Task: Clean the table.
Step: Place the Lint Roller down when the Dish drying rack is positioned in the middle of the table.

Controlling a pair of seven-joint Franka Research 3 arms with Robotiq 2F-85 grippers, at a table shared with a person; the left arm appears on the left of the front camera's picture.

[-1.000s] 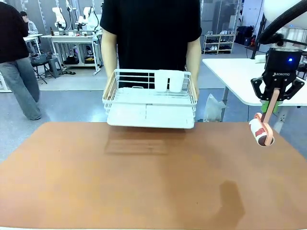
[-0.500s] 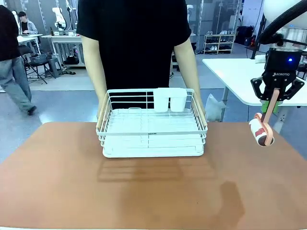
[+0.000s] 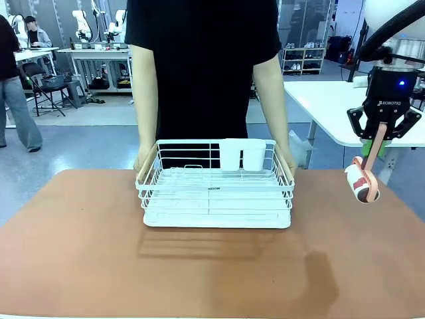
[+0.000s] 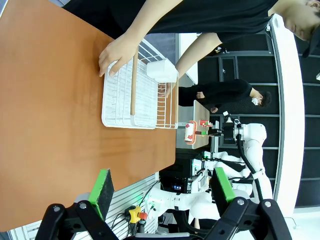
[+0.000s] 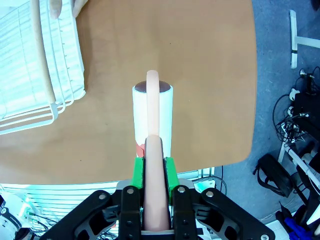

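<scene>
"ROBOTIQ" on right gripper (image 3: 378, 141); it grips a lint roller (image 3: 361, 183).

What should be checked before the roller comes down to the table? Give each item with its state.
1. Right hand shut on the lint roller: ok.
2. Roller hanging above the table, off its surface: ok.
3. Table under the roller bare: ok.
4. Wire rack off the table: not ok, it stands there.
5. Person's hands away from the rack: not ok, on its sides.
6. Left hand open, holding nothing: ok.
</scene>
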